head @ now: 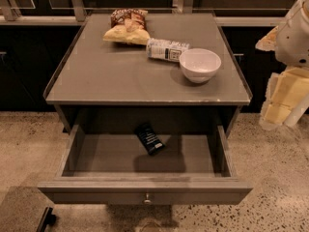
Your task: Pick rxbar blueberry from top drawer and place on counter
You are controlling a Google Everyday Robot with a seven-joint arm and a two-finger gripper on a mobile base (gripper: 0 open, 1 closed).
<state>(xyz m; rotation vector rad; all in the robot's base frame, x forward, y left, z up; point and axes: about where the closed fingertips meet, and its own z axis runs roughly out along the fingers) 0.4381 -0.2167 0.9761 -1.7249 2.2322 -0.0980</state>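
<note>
The rxbar blueberry (149,138), a small dark wrapper with white lettering, lies flat inside the top drawer (145,193), near its back middle. The drawer is pulled fully out, its round metal knob facing me. The counter (120,79) sits above it, grey-brown with a thin raised rim. My gripper (282,108) hangs at the far right edge of the view, off to the right of the counter and apart from the drawer and the bar.
On the counter stand a yellow-brown chip bag (126,27) at the back, a white-labelled bottle (166,49) lying on its side, and a white bowl (200,64) at the right. A black bar-like foot sits on the speckled floor at lower left.
</note>
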